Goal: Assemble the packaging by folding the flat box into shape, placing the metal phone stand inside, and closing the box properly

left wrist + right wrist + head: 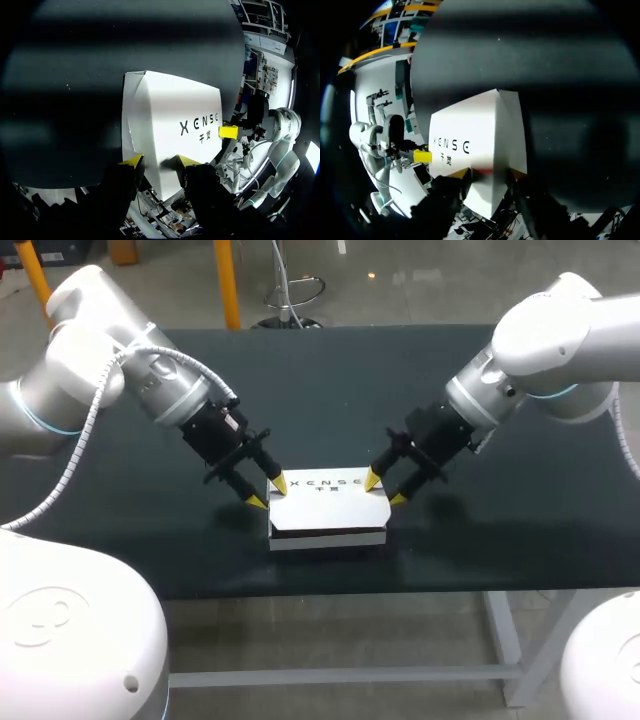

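My left arm (130,370) comes in from the left over the dark bench (330,390), and my left hand (269,492) slants down to the left end of the white box (325,510). Its two yellow fingertips (281,483) stand apart, on either side of the edge at that end, so the hand is part open and grips the box. In the left wrist view this hand (160,160) has the box (170,115) just ahead of it. One tip sits at the box's near edge and the other over its white top, with the near corner of the box between them. The box lies flat about the middle of the bench, its printed top face up, with a dark seam running along the front side. At its right end is my right hand (385,490), also slanted down, with its tips on either side of the edge at that end, part open and gripping the box. My right arm (540,350) comes in from the right. In the right wrist view that hand (489,174) meets the box (475,135) the same way, a tip on either side of the near corner, and a yellow tip of my left hand shows at the box's far edge.
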Motion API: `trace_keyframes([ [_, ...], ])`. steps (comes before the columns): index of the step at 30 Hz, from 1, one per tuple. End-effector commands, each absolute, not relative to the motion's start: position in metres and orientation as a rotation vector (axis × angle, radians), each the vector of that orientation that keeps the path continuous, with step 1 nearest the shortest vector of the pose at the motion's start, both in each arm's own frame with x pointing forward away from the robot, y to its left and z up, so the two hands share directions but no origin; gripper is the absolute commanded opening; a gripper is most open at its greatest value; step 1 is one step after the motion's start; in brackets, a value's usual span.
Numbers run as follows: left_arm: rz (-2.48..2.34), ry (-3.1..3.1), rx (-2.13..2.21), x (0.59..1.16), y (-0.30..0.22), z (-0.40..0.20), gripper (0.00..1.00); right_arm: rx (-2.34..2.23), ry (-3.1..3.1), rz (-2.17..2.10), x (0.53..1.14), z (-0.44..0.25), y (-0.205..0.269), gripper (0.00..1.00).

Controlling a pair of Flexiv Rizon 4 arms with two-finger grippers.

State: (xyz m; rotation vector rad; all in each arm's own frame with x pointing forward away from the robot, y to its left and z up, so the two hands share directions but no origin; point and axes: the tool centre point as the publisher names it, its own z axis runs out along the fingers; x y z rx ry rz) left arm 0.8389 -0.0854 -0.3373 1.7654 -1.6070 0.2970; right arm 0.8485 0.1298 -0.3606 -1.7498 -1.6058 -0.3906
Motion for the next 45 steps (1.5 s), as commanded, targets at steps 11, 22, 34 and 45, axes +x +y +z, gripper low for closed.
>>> trace_keyframes([
  [11,0.238,-1.599,1.756,0.847,-0.087,-0.333,0.43,-1.739,-1.597,-0.357,0.855,-0.355,0.133,0.50],
  [22,0.197,-1.596,1.754,0.849,-0.088,-0.330,0.41,-1.732,-1.594,-0.333,0.858,-0.350,0.133,0.52],
  [34,0.146,-1.580,1.741,0.854,-0.088,-0.327,0.40,-1.716,-1.581,-0.311,0.862,-0.347,0.134,0.53],
  [45,0.104,-1.568,1.703,0.857,-0.086,-0.323,0.41,-1.699,-1.579,-0.299,0.865,-0.343,0.136,0.52],
])
